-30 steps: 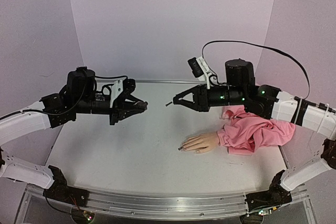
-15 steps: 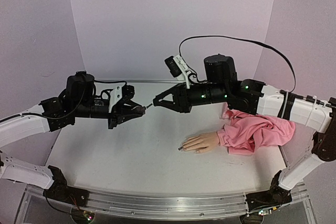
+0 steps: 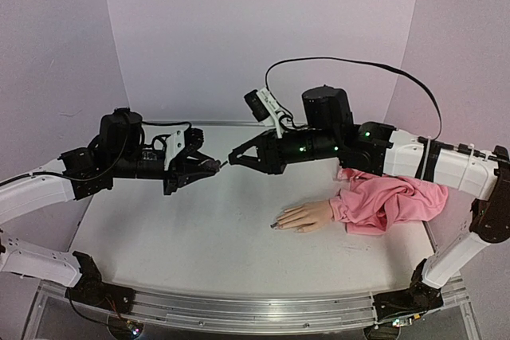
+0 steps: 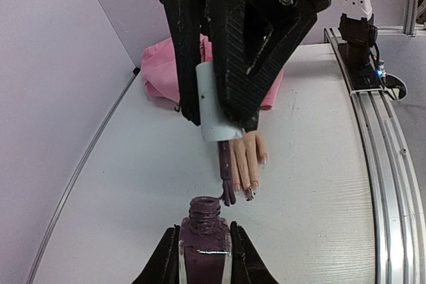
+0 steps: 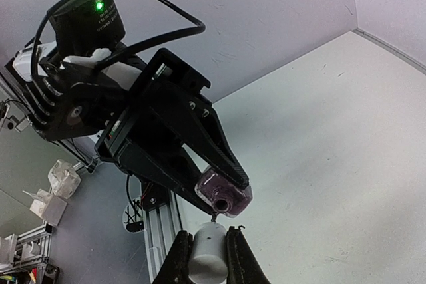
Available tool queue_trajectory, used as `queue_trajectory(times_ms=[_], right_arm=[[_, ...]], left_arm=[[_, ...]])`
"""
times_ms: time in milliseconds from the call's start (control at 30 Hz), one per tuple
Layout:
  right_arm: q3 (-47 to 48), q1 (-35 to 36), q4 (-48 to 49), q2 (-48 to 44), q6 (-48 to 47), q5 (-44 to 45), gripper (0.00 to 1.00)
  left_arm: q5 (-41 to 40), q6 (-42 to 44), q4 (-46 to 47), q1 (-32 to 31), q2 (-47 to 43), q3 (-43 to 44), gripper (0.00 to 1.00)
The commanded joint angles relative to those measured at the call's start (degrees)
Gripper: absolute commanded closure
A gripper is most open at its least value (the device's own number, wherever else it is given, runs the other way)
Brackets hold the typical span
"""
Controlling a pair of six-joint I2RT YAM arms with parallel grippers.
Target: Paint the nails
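My left gripper (image 3: 209, 166) is shut on an open bottle of dark purple polish (image 4: 204, 251), held above the table's left half. My right gripper (image 3: 237, 157) is shut on the white brush cap (image 5: 208, 249); its brush tip (image 4: 229, 194) sits just at the rim of the bottle's neck (image 4: 205, 208). The mannequin hand (image 3: 304, 216) lies palm down on the table with its pink sleeve (image 3: 390, 201) to the right. In the left wrist view the hand (image 4: 247, 157) shows some fingertips with dark polish and others pale.
Pale purple walls close in the table at the back and sides. A metal rail (image 3: 239, 308) runs along the near edge. The right arm's black cable (image 3: 351, 65) arcs above it.
The right arm has swung left from above the sleeve and brought the brush tip to the bottle's mouth. The left gripper with the bottle lowered slightly. The hand has not moved.
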Motion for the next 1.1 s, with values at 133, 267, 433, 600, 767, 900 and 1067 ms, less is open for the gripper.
queue_trajectory(times_ms=[133,267,433,600,767,900,1067], right_arm=[[0.1,0.5,5.1,-2.4,-0.6,1.9,1.0],[-0.8,0.5,5.8,-3.0,-0.5,2.9,1.0],[-0.4,0.5,5.7,-2.0,-0.3,3.2,1.0],[-0.4,0.6,6.1,-2.0,-0.3,2.5,1.0],[-1.4,0.5,7.3,-2.8,-0.8,1.8,1.0],[-2.0,0.5,7.6,-2.3,-0.6,2.2,1.0],[-2.0,0.6,7.5,-1.3,-0.1,2.0,1.0]], left_arm=[[0.6,-0.4,1.7,-0.2,-0.9,0.7,1.0],[0.7,-0.4,1.7,-0.2,-0.7,0.7,1.0],[0.9,-0.4,1.7,-0.2,-0.8,0.7,1.0],[0.8,-0.4,1.7,-0.2,-0.4,0.7,1.0],[1.0,-0.5,1.7,-0.3,-0.2,0.8,1.0],[1.1,-0.4,1.7,-0.2,-0.1,0.7,1.0],[1.2,-0.4,1.7,-0.2,0.1,0.8,1.0]])
